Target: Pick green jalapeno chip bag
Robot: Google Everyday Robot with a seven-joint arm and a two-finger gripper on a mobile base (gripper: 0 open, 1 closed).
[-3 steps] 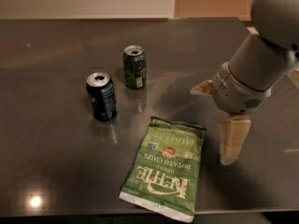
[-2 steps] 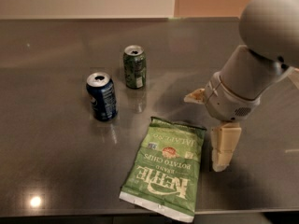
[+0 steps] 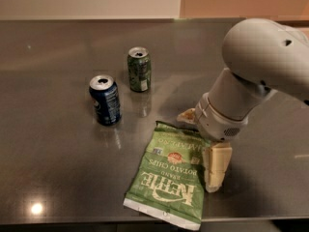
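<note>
The green jalapeno chip bag [image 3: 171,175] lies flat on the dark table [image 3: 53,144] near the front edge, its white "Kettle Brand Potato Chips" lettering upside down to the camera. My gripper [image 3: 203,149] hangs over the bag's right side and top right corner. One tan finger [image 3: 215,170] points down just right of the bag, the other [image 3: 187,115] sits at the bag's upper edge. The fingers are spread apart and hold nothing.
A blue soda can [image 3: 105,100] stands upright left of the bag. A small green soda can [image 3: 139,69] stands upright behind it. My white arm [image 3: 265,62] fills the right side. The table's front edge runs under the bag's lower right corner.
My gripper and arm have moved left and slightly forward, from beside the bag to over its right side. The bag and both cans have not moved.
</note>
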